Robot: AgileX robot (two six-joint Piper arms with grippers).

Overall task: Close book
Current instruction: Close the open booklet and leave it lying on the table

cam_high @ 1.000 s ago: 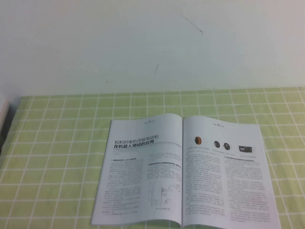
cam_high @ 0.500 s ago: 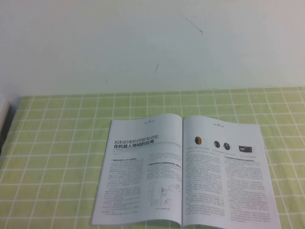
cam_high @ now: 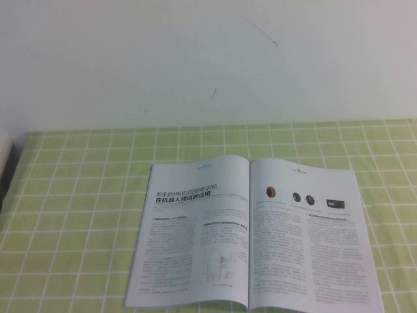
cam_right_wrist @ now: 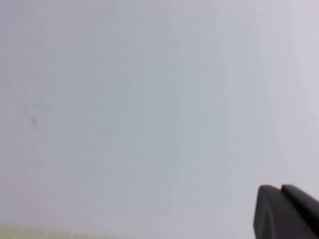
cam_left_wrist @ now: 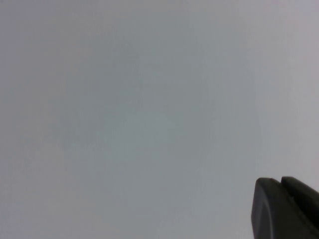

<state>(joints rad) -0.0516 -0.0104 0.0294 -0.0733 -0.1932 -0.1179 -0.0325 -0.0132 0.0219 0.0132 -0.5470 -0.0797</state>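
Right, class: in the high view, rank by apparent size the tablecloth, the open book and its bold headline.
1. tablecloth
2. open book
3. bold headline
The left hand and right hand are outside that view, each seen only in its own wrist view.

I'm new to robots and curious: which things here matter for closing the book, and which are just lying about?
For the job: book, lying open; left jaws and right jaws, both outside the high view, facing the wall.
Just there: checked tablecloth; the wall; white thing at the left edge.
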